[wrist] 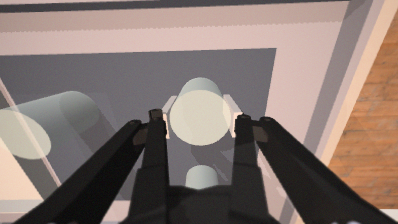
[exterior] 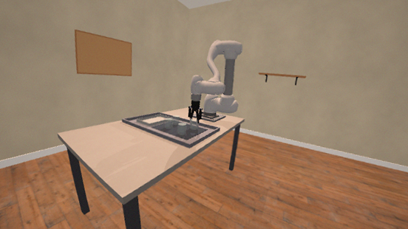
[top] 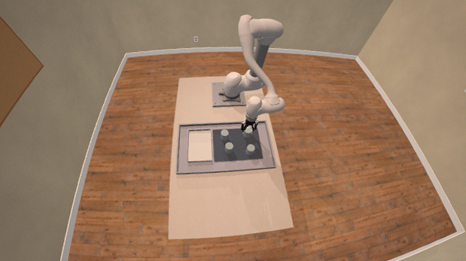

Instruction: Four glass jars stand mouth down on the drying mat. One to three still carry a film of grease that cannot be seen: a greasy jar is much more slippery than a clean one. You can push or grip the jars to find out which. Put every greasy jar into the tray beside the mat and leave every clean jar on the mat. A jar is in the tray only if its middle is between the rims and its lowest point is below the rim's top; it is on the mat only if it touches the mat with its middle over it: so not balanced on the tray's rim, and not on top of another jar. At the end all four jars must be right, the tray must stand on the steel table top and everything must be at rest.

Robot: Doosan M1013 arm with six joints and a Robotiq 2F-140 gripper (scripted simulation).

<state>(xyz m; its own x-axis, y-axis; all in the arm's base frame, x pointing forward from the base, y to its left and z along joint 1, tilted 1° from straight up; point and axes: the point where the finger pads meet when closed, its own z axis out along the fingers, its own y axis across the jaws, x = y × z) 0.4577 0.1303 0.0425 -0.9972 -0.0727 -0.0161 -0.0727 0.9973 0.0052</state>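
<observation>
Four pale glass jars stand mouth down on the dark drying mat (top: 237, 145). My gripper (top: 248, 129) comes straight down on the back right jar (top: 247, 133). In the wrist view the finger pads press both sides of this jar (wrist: 200, 112), and the gripper (wrist: 200, 122) is shut on it. The jar stands upright; I cannot tell whether it touches the mat. The back left jar (top: 224, 134), front left jar (top: 228, 148) and front right jar (top: 250, 149) stand apart from it. The cream tray (top: 200, 145) lies left of the mat and holds nothing.
Mat and tray lie on a rimmed steel top (top: 225, 166) on a beige table (top: 226, 197). The arm's base (top: 229, 96) stands behind it. In the wrist view a neighbouring jar (wrist: 30, 130) shows at the left and another jar (wrist: 200, 176) between the fingers' roots.
</observation>
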